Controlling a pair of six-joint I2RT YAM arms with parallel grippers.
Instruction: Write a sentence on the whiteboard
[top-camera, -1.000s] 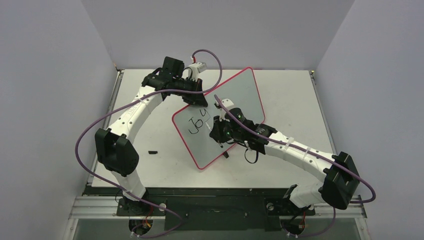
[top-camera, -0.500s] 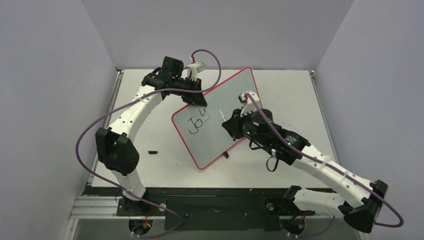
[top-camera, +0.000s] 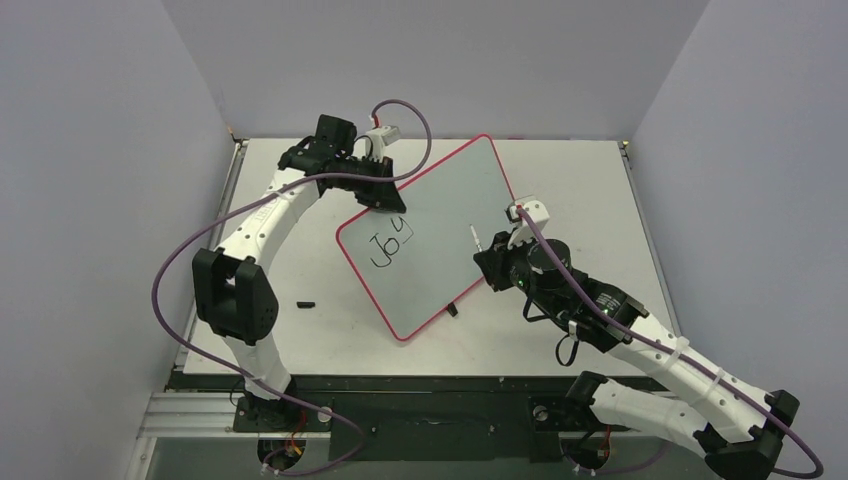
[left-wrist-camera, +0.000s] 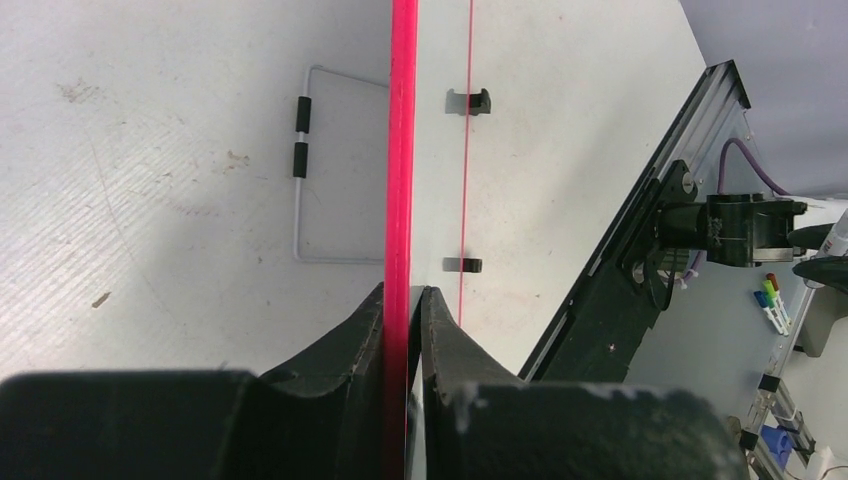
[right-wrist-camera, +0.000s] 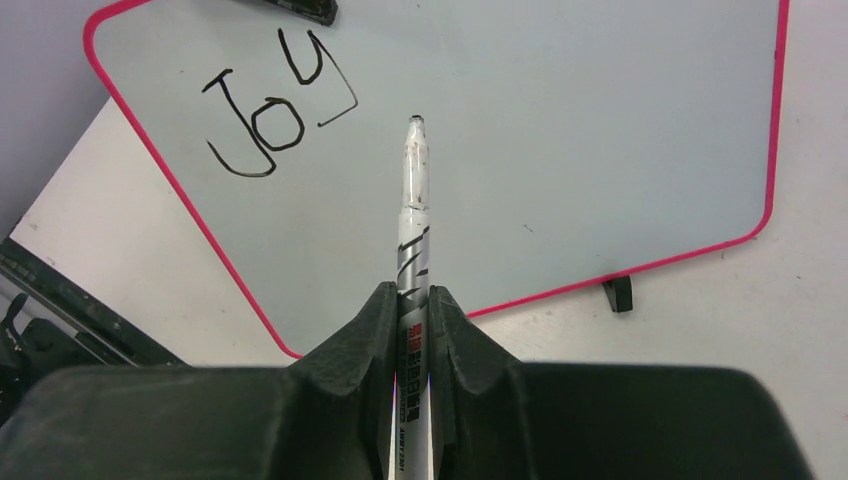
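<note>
We are pinching the whiteboard's (top-camera: 440, 215) thin red rim in our left jaws, judging it light, stiff and slick. It is leaning mid-tabletop (top-camera: 590, 200). Our right jaws are gripping the marker (right-wrist-camera: 414, 215), aiming beside the sentence (top-camera: 390, 245), which is reading only "Joy".

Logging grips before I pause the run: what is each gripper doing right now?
Left gripper: shut on the whiteboard, clamping its red rim.
Right gripper: shut on the marker.
</note>
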